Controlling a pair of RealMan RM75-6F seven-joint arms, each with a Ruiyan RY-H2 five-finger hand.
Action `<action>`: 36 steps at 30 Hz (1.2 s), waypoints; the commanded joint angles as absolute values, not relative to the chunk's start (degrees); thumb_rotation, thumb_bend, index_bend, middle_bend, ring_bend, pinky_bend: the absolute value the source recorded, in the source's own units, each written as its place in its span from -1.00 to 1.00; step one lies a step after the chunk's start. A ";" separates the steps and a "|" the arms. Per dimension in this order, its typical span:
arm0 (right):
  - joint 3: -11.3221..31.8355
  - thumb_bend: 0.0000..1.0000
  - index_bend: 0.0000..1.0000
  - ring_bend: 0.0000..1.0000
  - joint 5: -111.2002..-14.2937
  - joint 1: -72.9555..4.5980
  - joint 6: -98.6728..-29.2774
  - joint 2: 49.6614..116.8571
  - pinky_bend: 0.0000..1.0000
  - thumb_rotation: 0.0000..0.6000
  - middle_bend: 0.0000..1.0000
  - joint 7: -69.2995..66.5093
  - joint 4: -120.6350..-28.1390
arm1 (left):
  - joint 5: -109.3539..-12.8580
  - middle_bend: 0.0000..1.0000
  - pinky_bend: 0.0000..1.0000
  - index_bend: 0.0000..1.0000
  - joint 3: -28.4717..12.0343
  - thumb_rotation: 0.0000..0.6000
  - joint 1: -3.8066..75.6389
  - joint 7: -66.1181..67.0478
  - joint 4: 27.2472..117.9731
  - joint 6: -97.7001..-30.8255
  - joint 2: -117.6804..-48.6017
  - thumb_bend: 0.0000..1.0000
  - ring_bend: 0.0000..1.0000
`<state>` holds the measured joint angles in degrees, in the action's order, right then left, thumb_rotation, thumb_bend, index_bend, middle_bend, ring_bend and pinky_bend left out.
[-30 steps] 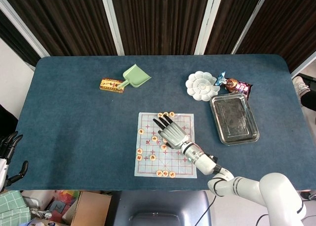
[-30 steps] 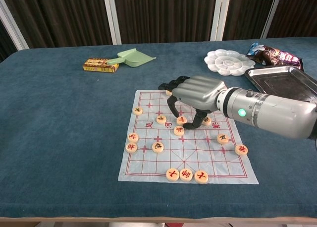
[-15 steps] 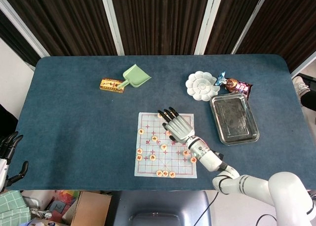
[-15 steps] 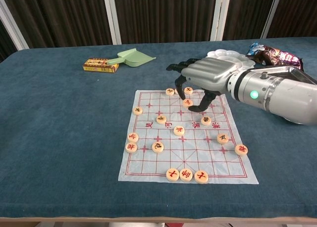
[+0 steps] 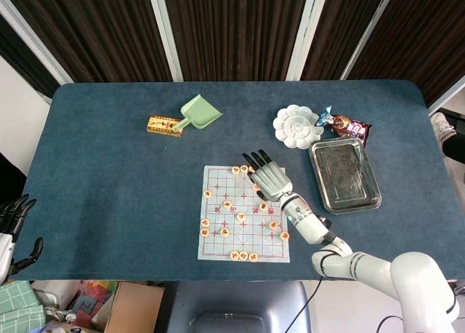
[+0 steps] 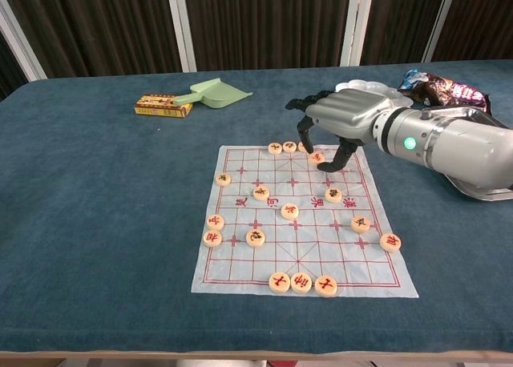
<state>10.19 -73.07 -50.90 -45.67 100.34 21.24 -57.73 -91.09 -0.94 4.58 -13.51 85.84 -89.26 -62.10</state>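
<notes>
Right hand (image 6: 346, 120), fingers curled down, pinches a chess piece (image 6: 316, 157) at far edge of chessboard sheet (image 6: 240, 259).

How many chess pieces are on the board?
16 chess pieces: four along the far edge, one pinched by the right hand; three at the near edge; nine between. The hand may hide more.

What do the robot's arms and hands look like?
The right robot hand has a shiny silver metal back and black fingers. Its silver wrist shows a small green light, and the arm behind is smooth and white. The left robot hand at the picture's edge looks black.
</notes>
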 commanded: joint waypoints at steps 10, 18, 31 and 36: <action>10.20 -0.05 0.31 -1.00 -71.99 -52.45 -43.75 103.42 -1.00 1.00 -0.92 21.08 -52.61 | -90.85 -1.00 -0.95 -1.00 -0.99 1.00 4.69 -13.35 86.08 -88.91 -62.04 -0.07 -1.00; 9.88 -0.05 0.21 -1.00 -72.21 -52.95 -43.13 104.40 -1.00 1.00 -0.92 20.58 -51.32 | -90.68 -1.00 -0.95 -1.00 -0.99 1.00 4.72 -13.31 86.16 -88.70 -62.03 -0.08 -1.00; 9.94 -0.05 -0.12 -1.00 -72.28 -52.30 -44.81 102.91 -1.00 1.00 -0.91 20.76 -54.49 | -91.31 -1.00 -0.95 -1.00 -0.82 1.00 4.53 -14.00 86.04 -89.31 -61.88 -0.07 -1.00; 9.43 -0.05 -0.26 -1.00 -74.55 -49.73 -49.95 97.81 -1.00 1.00 -0.95 19.48 -61.50 | -91.73 -1.00 -0.95 -1.00 -0.62 1.00 4.59 -14.14 85.95 -89.28 -61.82 -0.07 -1.00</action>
